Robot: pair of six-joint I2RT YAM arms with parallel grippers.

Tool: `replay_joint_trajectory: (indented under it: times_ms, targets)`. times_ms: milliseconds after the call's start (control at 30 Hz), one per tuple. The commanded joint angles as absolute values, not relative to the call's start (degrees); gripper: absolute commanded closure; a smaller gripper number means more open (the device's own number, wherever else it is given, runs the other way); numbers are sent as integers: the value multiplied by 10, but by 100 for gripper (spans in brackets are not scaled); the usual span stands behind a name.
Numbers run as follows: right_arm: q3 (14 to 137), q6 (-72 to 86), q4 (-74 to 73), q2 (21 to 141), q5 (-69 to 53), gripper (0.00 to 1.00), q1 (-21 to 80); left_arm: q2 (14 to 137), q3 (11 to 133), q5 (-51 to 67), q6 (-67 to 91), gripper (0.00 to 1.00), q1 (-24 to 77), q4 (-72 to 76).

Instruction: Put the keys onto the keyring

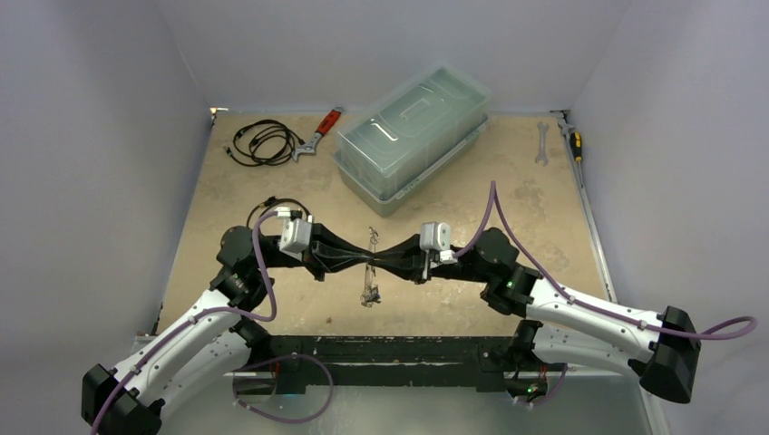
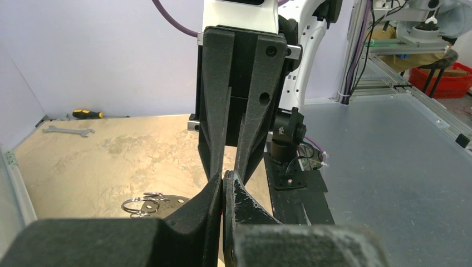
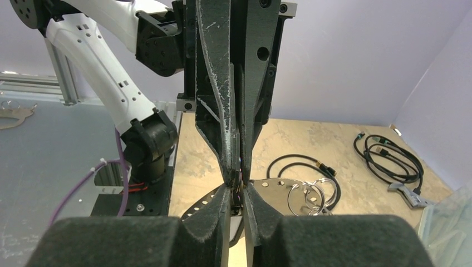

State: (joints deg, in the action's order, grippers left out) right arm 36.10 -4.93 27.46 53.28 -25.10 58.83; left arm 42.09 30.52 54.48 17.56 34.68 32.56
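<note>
Black tips meet mid-table. The left gripper (image 2: 223, 186) is pressed fully closed and the right gripper (image 3: 238, 193) nearly closed; the key bundle is pinched between the right one's tips, but what the left pinches, if anything, cannot be told. The key bundle (image 1: 369, 294), rings on a perforated plate, hangs in the air at the tips. Risk: with the tips touching, a sideways pull may knock a thin ring loose. Open room lies left and right; the side walls limit travel beyond.

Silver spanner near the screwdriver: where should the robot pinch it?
Pinch the spanner at its thin middle shank, coming straight down from above, squeezing across its narrow width. It lies flat on the table, so nothing fits underneath, and the screwdriver lies apart on its right, probably leaving room.
</note>
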Motion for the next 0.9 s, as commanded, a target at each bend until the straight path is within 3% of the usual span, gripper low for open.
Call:
replay_joint_trajectory:
  times_ms: [0,133,333,533,600,767,800,867]
  targets:
    - [375,-45,297,538,-261,87,588,415,320,541,183,100,350,361]
    - [378,-46,296,543,-260,100,588,415,319,540,184,100,350,362]
    - [396,-56,263,545,-246,100,588,413,322,540,182,96,350,357]
    - [439,-80,176,550,-223,100,589,381,347,509,116,31,350,261]
    - [457,-89,141,554,-212,100,589,365,357,484,77,20,350,210]
    - [510,-115,38,576,-177,100,589,344,411,445,-40,24,352,42]
    - [522,-117,13,582,-167,100,589,340,425,441,-61,28,353,14]
    - [551,-134,-48,592,-161,100,589,336,443,425,-104,45,355,-46]
